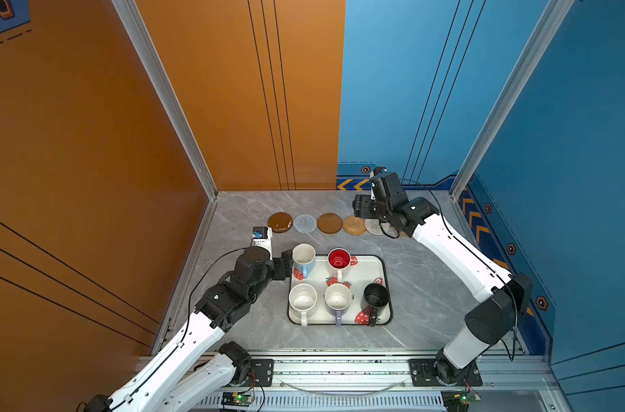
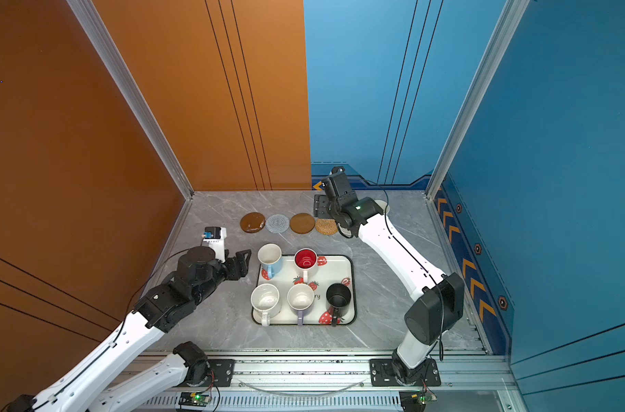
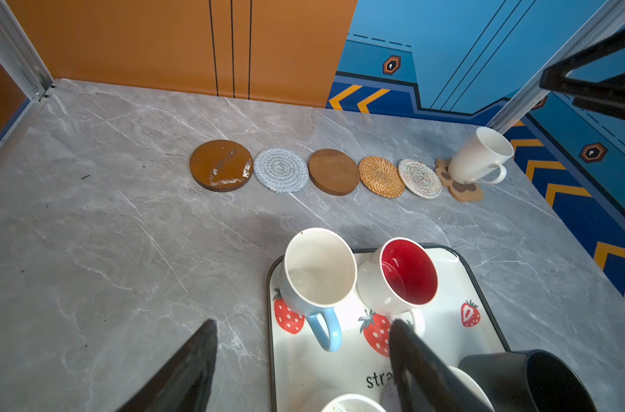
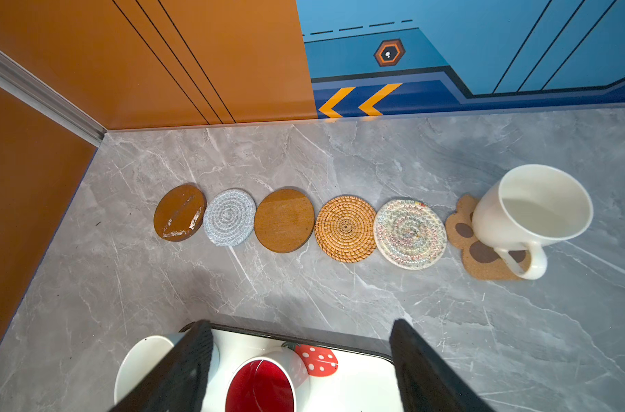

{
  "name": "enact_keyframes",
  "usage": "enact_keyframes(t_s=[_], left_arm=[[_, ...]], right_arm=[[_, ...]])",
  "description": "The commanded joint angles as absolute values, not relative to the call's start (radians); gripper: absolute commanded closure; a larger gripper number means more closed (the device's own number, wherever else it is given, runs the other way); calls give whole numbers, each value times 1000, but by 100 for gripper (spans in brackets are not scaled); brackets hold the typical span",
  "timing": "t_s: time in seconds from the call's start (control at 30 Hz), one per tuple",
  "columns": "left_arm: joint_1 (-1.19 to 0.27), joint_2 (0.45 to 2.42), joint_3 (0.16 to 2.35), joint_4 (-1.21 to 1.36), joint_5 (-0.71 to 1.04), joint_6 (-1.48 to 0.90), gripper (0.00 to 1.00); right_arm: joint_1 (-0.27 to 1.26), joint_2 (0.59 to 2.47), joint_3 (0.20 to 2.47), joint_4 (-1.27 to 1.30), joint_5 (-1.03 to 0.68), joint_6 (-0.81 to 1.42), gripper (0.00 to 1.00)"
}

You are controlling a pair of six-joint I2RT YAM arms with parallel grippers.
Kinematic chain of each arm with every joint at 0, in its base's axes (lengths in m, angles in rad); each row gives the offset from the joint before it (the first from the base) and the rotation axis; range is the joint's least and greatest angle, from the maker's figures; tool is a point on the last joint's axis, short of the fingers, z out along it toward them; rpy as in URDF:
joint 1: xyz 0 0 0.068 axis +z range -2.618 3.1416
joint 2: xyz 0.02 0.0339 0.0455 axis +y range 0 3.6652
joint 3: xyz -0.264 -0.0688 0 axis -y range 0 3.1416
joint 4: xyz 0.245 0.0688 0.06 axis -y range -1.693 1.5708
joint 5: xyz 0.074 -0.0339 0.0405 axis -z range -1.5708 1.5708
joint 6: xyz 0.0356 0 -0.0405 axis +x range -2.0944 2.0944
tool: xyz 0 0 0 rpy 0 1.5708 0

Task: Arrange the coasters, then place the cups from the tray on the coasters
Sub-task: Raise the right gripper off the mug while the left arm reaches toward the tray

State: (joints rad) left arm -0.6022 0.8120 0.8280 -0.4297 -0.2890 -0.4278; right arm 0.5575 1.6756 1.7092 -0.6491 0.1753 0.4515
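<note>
Hovering with jaws spread and empty, the left end effector (image 3: 303, 323) sits just left of the light blue cup (image 3: 318, 274) at the far-left corner of the tray (image 3: 446, 285). Four other cups (image 1: 337, 298) share the tray. The right end effector (image 4: 301, 323), released and empty, hangs over the coasters (image 4: 284, 221) lined along the far surface (image 4: 303, 292); the cream cup (image 4: 532, 210) stands on the paw-print coaster (image 4: 482, 257) at the row's right end.

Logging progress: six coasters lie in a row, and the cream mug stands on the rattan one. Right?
No: the cream mug stands on the paw-print cork coaster, not the rattan one, as the right wrist view shows. The rest is right.
</note>
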Motion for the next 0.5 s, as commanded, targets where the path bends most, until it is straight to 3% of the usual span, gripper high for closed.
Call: enact_keyframes(t_s=[0.0,0.47], left_arm=[[-639,830,891,-497,-322,-426,23],[-797,803,993,-762,-429,-449,22]], right_arm=[[577,1699,1693,-632,185,499,23],[646,1730,1674,-658,306,517,23]])
